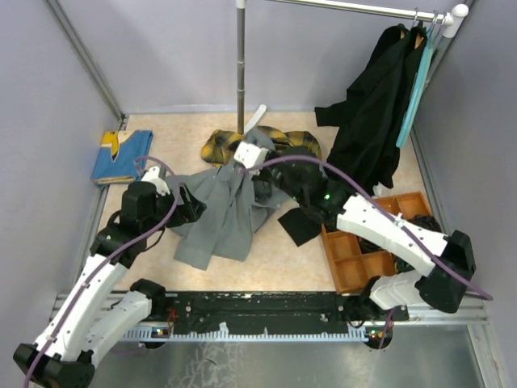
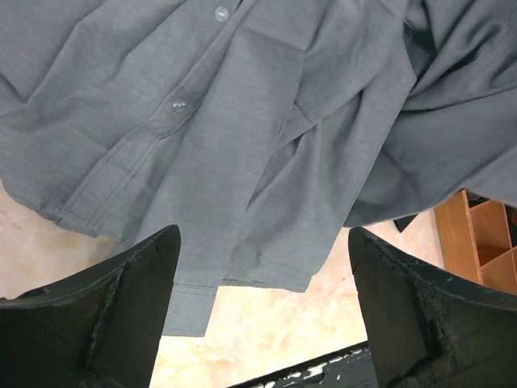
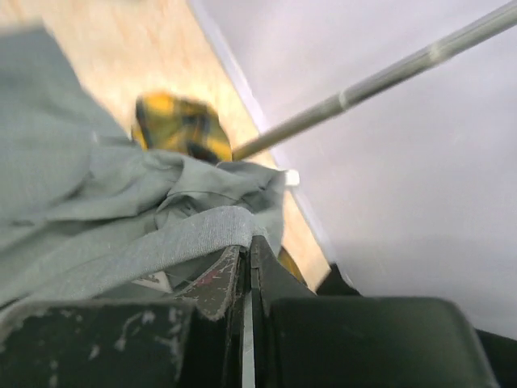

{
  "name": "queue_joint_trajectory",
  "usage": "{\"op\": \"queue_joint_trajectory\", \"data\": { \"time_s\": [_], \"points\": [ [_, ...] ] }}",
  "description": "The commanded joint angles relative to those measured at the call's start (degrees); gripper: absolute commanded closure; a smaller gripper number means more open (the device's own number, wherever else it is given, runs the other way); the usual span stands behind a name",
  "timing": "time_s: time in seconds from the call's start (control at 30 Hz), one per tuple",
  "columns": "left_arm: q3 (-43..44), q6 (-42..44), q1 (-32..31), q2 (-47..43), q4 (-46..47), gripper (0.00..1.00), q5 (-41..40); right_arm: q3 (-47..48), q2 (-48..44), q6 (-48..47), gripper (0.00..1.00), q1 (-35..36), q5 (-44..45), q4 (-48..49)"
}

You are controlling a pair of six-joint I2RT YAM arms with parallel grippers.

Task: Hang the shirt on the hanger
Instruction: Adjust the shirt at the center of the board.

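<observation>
one yellow plaid garment [image 1: 220, 145] behind shirt [image 1: 216, 220]

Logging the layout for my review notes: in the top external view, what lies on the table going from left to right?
Left to right: blue and yellow cloth → grey shirt → orange divided tray.

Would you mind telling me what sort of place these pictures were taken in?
Probably a lab robot cell staged for clothes handling: plain pale walls enclose a beige tabletop, a clothes rail holds a black garment, and a grey shirt lies crumpled.
</observation>
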Motion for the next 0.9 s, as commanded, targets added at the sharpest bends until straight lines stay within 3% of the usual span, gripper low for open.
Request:
{"op": "queue_joint_trajectory", "data": {
  "time_s": [0.0, 0.33, 0.53, 0.73, 0.87],
  "points": [
    [2.0, 0.8, -0.2, -1.7, 0.3, 0.09, 1.2, 13.2, -0.5, 16.6, 1.00, 0.5, -5.4, -5.9],
    [5.4, 2.9, -0.1, -8.8, 1.5, 0.04, -1.2, 51.4, 8.1, 31.3, 1.00, 2.1, -10.4, -17.0],
    [4.5, 3.4, -0.1, -9.6, 6.9, 0.01, 6.9, 72.7, 18.7, 30.1, 1.00, 7.2, -6.9, -23.3],
    [1.7, 0.5, -0.2, -10.5, 18.4, 0.01, 20.2, 76.9, 24.4, 29.6, 1.00, 7.7, 0.5, -20.8],
    [1.6, 1.2, -0.1, -12.0, 18.1, 0.01, 19.3, 76.6, 26.0, 27.0, 1.00, 7.7, 8.8, -19.1]
  ]
}}
